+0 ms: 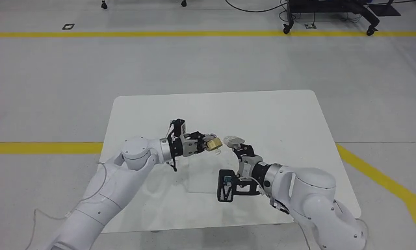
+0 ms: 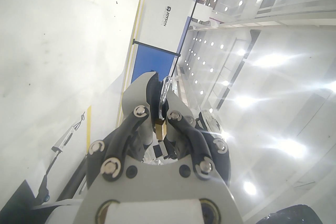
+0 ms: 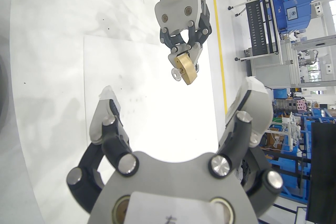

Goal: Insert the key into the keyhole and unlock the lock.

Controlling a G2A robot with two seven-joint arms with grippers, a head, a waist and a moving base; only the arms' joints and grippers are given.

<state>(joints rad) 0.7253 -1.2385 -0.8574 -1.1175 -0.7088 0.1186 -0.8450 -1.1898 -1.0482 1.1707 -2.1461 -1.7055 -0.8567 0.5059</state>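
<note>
My left gripper (image 1: 205, 144) hovers above the middle of the white table (image 1: 286, 113), shut on a brass padlock (image 1: 214, 143). In the left wrist view the padlock (image 2: 160, 130) sits between the closed fingers, and its steel shackle (image 2: 165, 88) pokes out past the fingertips. In the right wrist view a silver key (image 3: 176, 73) sticks out of the padlock (image 3: 187, 70) held by the left gripper (image 3: 186, 53). My right gripper (image 3: 178, 96) stands open a short way from the key, holding nothing. From above, the right gripper (image 1: 235, 143) is just right of the padlock.
Bare white tabletop lies beneath both grippers. Yellow floor lines (image 1: 195, 34) run behind and beside the table. A dark wheeled cart (image 1: 331, 10) stands far back on the right.
</note>
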